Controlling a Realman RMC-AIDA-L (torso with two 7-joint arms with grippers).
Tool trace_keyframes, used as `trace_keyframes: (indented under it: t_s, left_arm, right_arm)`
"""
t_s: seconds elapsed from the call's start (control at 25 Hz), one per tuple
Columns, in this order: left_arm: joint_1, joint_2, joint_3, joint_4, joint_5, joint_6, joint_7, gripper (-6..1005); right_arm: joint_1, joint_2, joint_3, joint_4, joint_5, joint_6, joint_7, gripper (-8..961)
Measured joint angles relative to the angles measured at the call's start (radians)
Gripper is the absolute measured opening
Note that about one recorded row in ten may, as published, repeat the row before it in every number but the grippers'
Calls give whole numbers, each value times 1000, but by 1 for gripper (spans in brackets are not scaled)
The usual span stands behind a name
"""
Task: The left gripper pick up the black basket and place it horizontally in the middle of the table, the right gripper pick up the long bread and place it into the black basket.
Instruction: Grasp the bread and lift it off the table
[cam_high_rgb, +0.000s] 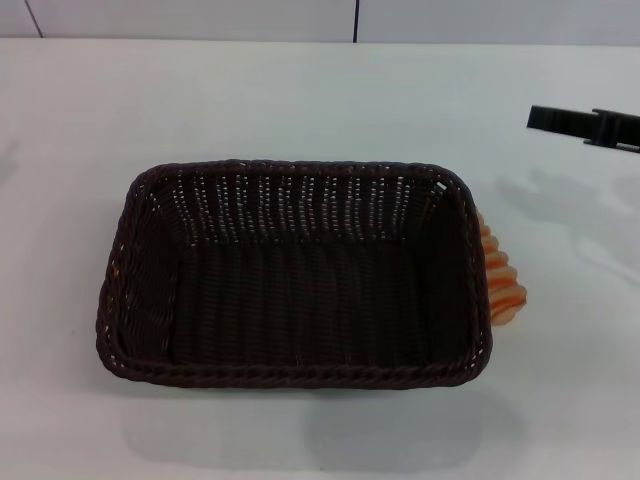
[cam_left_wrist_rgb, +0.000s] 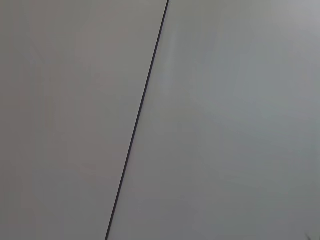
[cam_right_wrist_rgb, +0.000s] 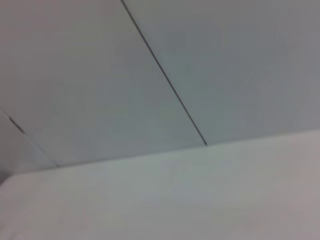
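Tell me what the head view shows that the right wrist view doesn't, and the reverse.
Only the head view shows the black basket lying lengthwise mid-table, empty, the long bread peeking out beside its right end, and the right gripper at the right edge. Unlike the head view, the right wrist view shows a dark wall seam close up. Both share the white table and pale wall. The left gripper appears in neither.

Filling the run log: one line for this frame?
black basket: mid-table, long side across, empty | long bread: outside, against basket's right end | right gripper: far right, above table | left gripper: out of view
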Motion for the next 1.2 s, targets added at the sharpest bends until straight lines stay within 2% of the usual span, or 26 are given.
trace_keyframes:
  t_s: [0.48,1.2]
  left_arm:
    - [-5,-5,6,1,-7,-5,0,850]
    - [-5,-5,6,-7,-7,-9,-4,850]
  right_arm:
    - [74,-2,50,-103,-89,110,19,561]
    - [175,0,42,-289,-116,130,11,559]
